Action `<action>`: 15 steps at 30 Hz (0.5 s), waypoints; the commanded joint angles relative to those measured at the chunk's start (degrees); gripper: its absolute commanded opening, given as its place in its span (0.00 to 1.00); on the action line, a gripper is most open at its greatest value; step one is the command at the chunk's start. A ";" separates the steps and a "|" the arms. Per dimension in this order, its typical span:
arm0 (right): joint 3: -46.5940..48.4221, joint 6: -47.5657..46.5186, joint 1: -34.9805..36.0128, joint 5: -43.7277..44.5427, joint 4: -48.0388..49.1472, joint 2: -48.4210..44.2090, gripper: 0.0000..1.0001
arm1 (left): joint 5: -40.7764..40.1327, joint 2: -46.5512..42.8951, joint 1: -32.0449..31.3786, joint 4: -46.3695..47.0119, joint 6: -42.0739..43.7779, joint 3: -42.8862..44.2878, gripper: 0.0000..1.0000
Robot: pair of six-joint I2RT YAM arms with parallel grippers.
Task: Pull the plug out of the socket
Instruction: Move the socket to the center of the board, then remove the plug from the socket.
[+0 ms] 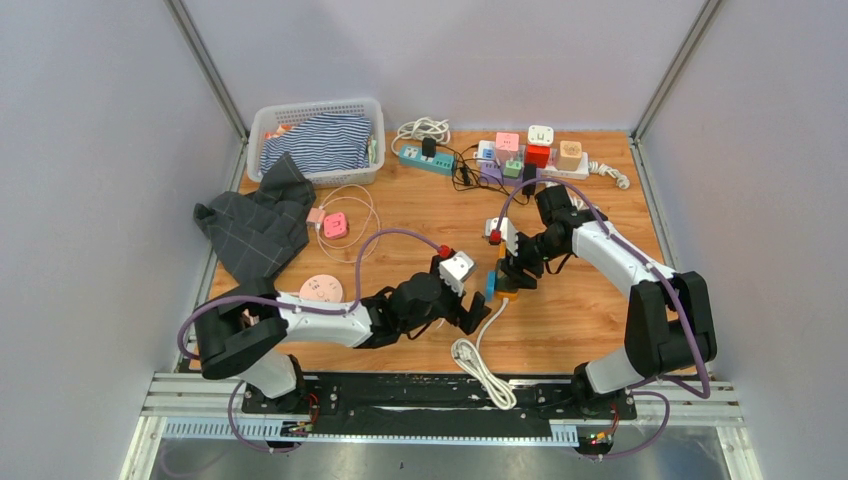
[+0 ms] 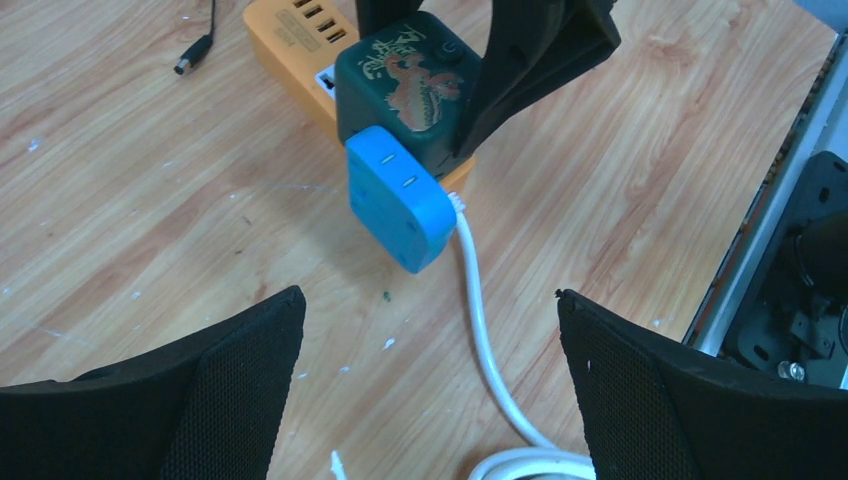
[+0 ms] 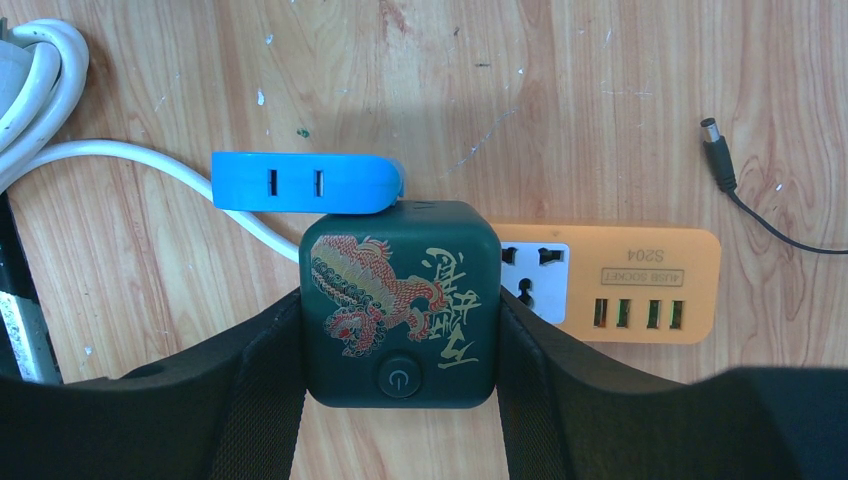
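Note:
A dark green cube socket with a red and gold dragon sits on an orange power strip. A flat blue plug is stuck on the cube's left side. My right gripper is shut on the cube, one finger on each side. In the left wrist view the blue plug faces me, with the cube and the strip behind it. My left gripper is open wide and empty, a short way in front of the plug. In the top view both grippers, left and right, meet at mid-table.
A white cable runs from the strip to a coil near the front edge. A black barrel plug lies by the strip. A basket, grey cloth, pink socket and more power strips lie farther back.

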 commanded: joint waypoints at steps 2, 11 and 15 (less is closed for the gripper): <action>-0.99 0.97 0.99 -3.43 -6.33 2.29 0.01 | -6.67 4.98 -2.63 6.96 -1.57 1.75 0.99; -0.82 1.08 0.99 -3.82 -6.74 2.80 0.00 | -10.50 13.35 -3.11 39.65 -2.31 -7.31 0.94; -0.84 1.09 0.99 -3.82 -6.85 3.04 0.01 | -11.68 15.88 -3.10 40.91 -3.08 -6.29 0.90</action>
